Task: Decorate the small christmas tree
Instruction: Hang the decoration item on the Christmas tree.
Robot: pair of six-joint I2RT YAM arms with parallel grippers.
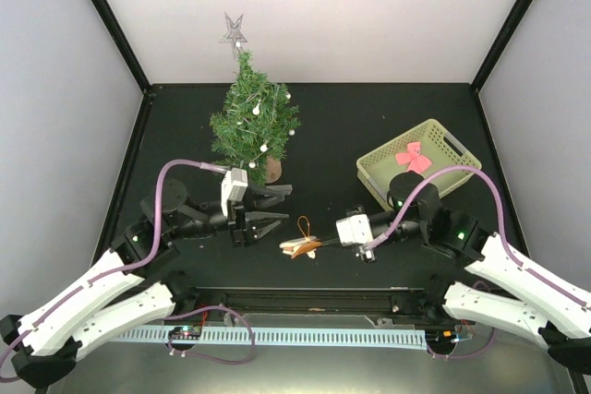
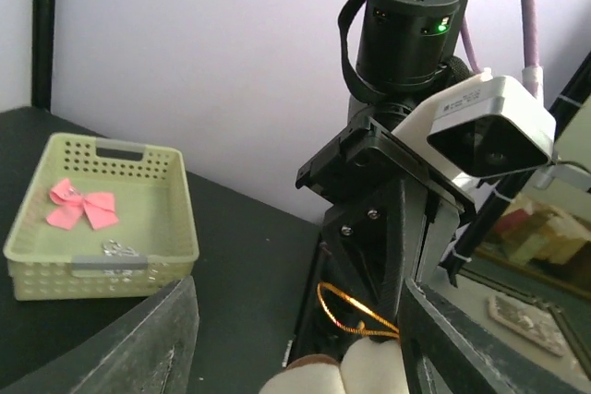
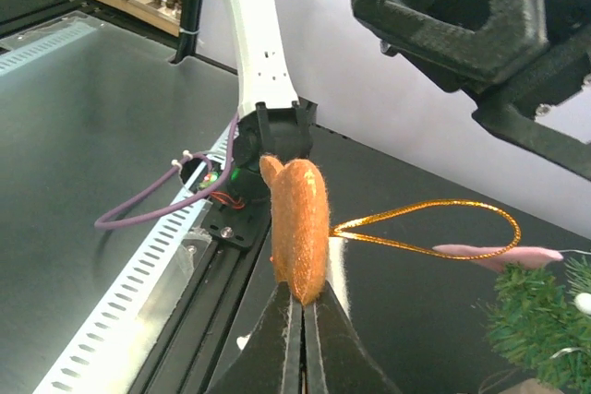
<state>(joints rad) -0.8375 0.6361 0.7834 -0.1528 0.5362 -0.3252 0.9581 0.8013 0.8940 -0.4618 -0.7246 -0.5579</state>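
One small christmas tree (image 1: pixel 254 122) stands back-left on the desk (image 1: pixel 355 122). One ornament (image 1: pixel 300 247) (gold loop) sits pinched in the right claw (image 1: pixel 319 244). The left claw (image 1: pixel 275 208) gapes empty. One basket (image 1: pixel 454 147) holds one pink bow (image 1: pixel 413 158) and something silvery, indistinct.

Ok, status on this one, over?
Status: right end effector shut on orange ornament; left end effector open, between ornament and tree; small christmas tree upright, star on top.
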